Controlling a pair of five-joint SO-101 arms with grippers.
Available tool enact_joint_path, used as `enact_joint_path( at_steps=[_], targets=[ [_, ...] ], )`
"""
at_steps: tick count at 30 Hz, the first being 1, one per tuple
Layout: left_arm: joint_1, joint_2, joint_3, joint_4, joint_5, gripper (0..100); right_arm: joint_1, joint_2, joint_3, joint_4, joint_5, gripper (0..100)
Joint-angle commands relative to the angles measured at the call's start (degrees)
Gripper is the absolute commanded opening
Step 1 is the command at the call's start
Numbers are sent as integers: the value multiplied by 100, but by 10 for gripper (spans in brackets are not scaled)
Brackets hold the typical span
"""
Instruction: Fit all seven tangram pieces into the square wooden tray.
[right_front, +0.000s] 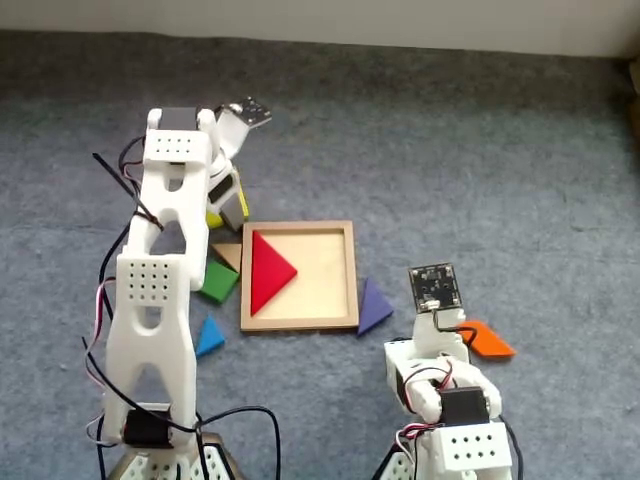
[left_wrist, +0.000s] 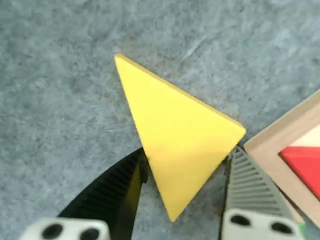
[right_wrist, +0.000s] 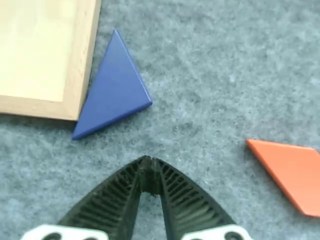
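Observation:
The square wooden tray (right_front: 345, 275) holds a red triangle (right_front: 268, 270) at its left side. My left gripper (left_wrist: 189, 157) is part open around a yellow triangle (left_wrist: 175, 135), one finger against each slanted edge, just off the tray's corner (left_wrist: 272, 142). In the high view this yellow triangle (right_front: 213, 216) peeks out under the left arm, at the tray's far left corner. My right gripper (right_wrist: 150, 162) is shut and empty over the carpet. It sits between a dark blue triangle (right_wrist: 112, 87), which leans on the tray's edge (right_wrist: 80, 65), and an orange parallelogram (right_wrist: 292, 172).
Left of the tray lie a tan piece (right_front: 228, 254), a green piece (right_front: 218, 282) and a light blue triangle (right_front: 208, 336), all partly under the left arm (right_front: 150, 300). Grey carpet covers the table. Black cables trail beside both arm bases.

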Motion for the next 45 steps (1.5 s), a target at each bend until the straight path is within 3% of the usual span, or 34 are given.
enact_joint_path(
  at_steps=[1, 6, 15, 19, 25, 34, 39, 45],
  targets=[
    [207, 13, -13, -70, -62, 210, 110, -40, 426, -57, -18, 6],
    [233, -22, -136, -35, -62, 207, 110, -40, 426, -57, -18, 6],
    [233, -40, -1393, 580, -26, 76, 136, -40, 426, -57, -18, 6],
    [242, -40, -1596, 580, 105, 129, 136, -40, 426, -57, -18, 6],
    [259, -4, -2079, 571, 1415, 287, 136, -40, 426, -57, -18, 6],
    [760, 418, -1859, -457, 2286, 291, 136, -40, 426, -57, -18, 6],
    [804, 963, -1877, -967, 2295, 288, 136, -40, 426, -57, -18, 6],
    [690, 1147, -1842, -958, 2180, 266, 136, -40, 426, -57, -18, 6]
  ],
)
